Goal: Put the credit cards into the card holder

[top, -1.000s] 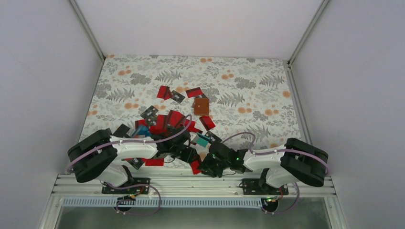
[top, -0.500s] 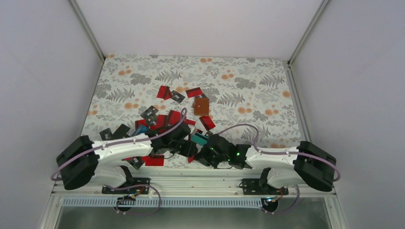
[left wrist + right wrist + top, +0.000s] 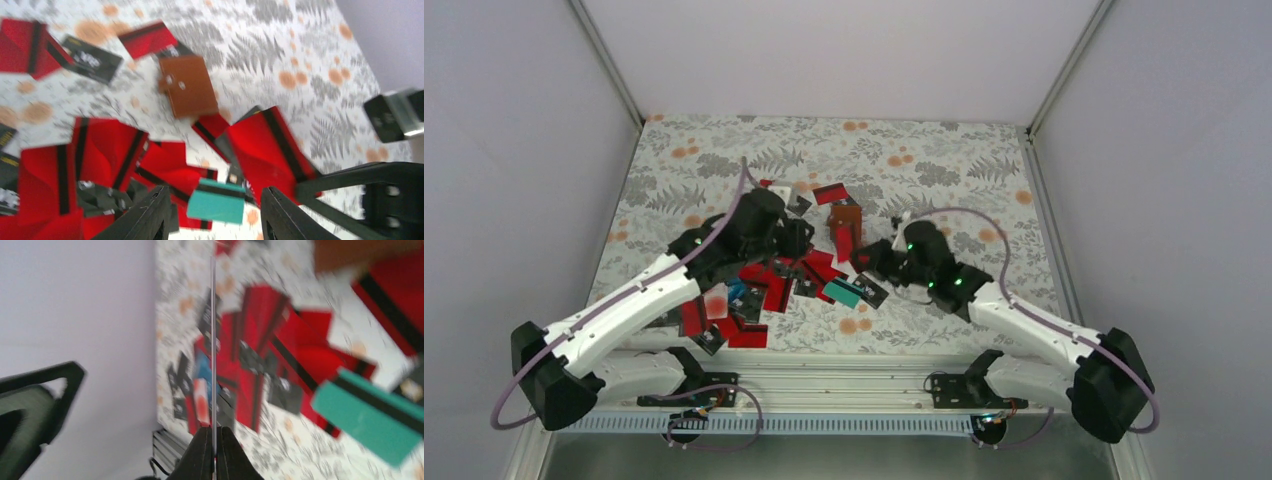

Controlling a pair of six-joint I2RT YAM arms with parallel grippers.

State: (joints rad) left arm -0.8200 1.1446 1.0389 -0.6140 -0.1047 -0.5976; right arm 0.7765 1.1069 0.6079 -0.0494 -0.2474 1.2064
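Looked barely begun. Found the card holder [image 3: 187, 85] closed on the table [image 3: 944, 170], with no card seen inside and the credit cards [image 3: 105, 155] strewn loose just in front. Had one card [image 3: 213, 340] pinched edge-on in the right gripper [image 3: 214, 437], fingers pressed together on it, near the holder. Had the left gripper [image 3: 215, 217] spread and empty above a teal card [image 3: 220, 200], with the holder further out beyond its fingers.
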